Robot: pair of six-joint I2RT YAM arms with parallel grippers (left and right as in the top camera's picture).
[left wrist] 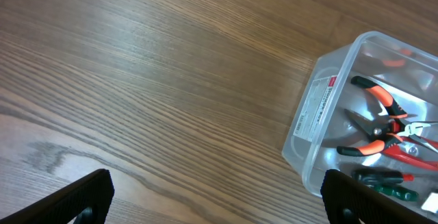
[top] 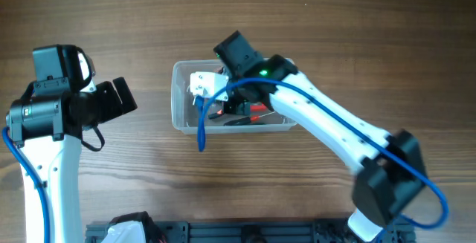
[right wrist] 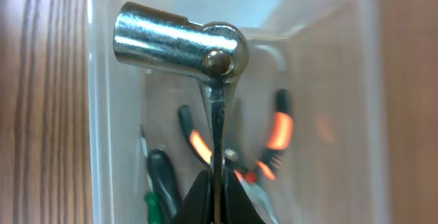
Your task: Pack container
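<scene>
Right gripper clenched on shaft of swivel-head metal tool, poised directly above container; left gripper released, fingers wide apart, beside container, not touching; pliers inside.

Brown wood-grain tabletop filling every view, evenly lit with a soft pale sheen, black rail along its near edge overhead
</scene>
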